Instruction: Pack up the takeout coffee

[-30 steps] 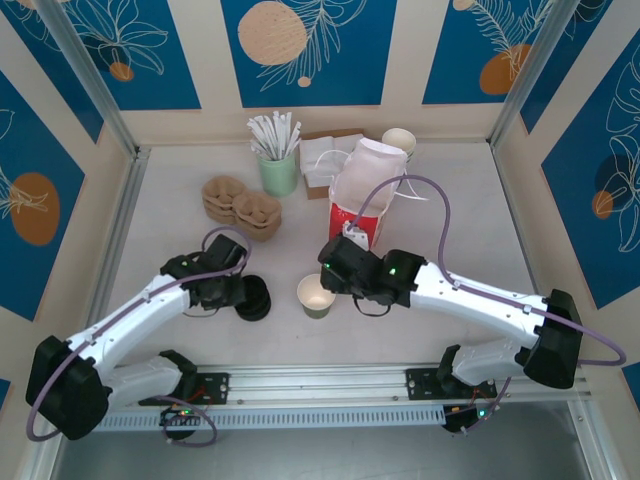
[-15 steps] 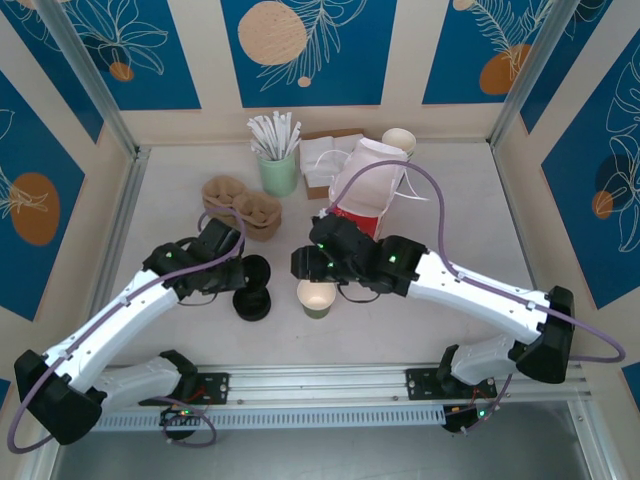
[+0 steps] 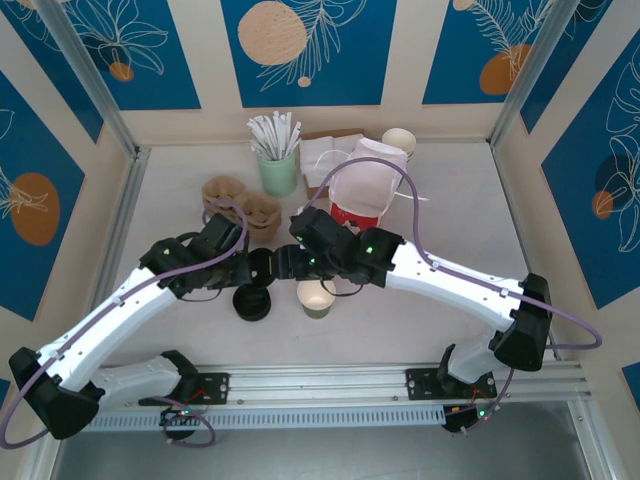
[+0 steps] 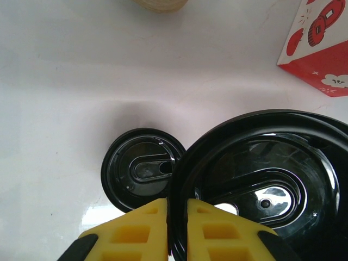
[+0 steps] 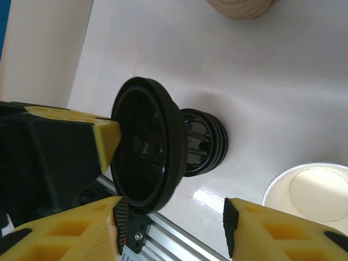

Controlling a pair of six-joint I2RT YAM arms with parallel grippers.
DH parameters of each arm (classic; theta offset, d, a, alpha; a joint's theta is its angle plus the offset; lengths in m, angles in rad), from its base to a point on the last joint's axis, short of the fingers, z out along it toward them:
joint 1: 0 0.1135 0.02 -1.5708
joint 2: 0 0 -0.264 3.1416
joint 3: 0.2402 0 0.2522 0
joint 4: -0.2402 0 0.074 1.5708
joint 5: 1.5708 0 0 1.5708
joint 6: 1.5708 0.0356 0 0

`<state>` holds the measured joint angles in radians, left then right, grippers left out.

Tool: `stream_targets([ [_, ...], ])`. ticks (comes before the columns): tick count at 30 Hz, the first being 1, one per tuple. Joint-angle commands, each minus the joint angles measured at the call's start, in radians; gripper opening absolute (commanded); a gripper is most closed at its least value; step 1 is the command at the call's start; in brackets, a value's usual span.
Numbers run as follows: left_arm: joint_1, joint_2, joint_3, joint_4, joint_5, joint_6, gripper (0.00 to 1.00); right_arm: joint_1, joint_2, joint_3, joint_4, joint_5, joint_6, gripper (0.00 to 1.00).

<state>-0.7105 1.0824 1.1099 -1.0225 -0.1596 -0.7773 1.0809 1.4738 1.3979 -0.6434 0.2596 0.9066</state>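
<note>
Left claw is pressed together on the rim of a black lid and holds it tilted on edge above the table, with a stack of loose lids lying close beneath. Right claw stands spread, its fingertips still short of that lid. The paper cup sits lidless near the table's middle, on the near side of the red-and-white bag. It is probably light and thin-walled, so it would crush easily; a gentle hold across the body under the rolled rim suits it. The glossy lid looks slippery. From above the claws crowd together, hiding any contact, and the right wrist view cuts the cup off.
</note>
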Motion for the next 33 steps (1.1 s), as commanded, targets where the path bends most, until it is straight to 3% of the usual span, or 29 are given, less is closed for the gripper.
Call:
stream_targets([
  [1, -0.017, 0.006, 0.039, -0.027, -0.012, -0.016, 0.13, 0.002, 0.017, 0.035, -0.01, -0.029, -0.014, 0.52],
  [18, -0.027, 0.006, 0.068, -0.017, 0.006, -0.017, 0.13, -0.042, 0.092, 0.067, 0.005, -0.066, -0.013, 0.5],
  [29, -0.029, 0.014, 0.079, -0.017, 0.019, -0.005, 0.13, -0.063, 0.117, 0.077, 0.027, -0.108, -0.008, 0.38],
  [33, -0.03, 0.016, 0.082, -0.016, 0.022, -0.005, 0.13, -0.068, 0.126, 0.082, 0.031, -0.123, -0.005, 0.27],
])
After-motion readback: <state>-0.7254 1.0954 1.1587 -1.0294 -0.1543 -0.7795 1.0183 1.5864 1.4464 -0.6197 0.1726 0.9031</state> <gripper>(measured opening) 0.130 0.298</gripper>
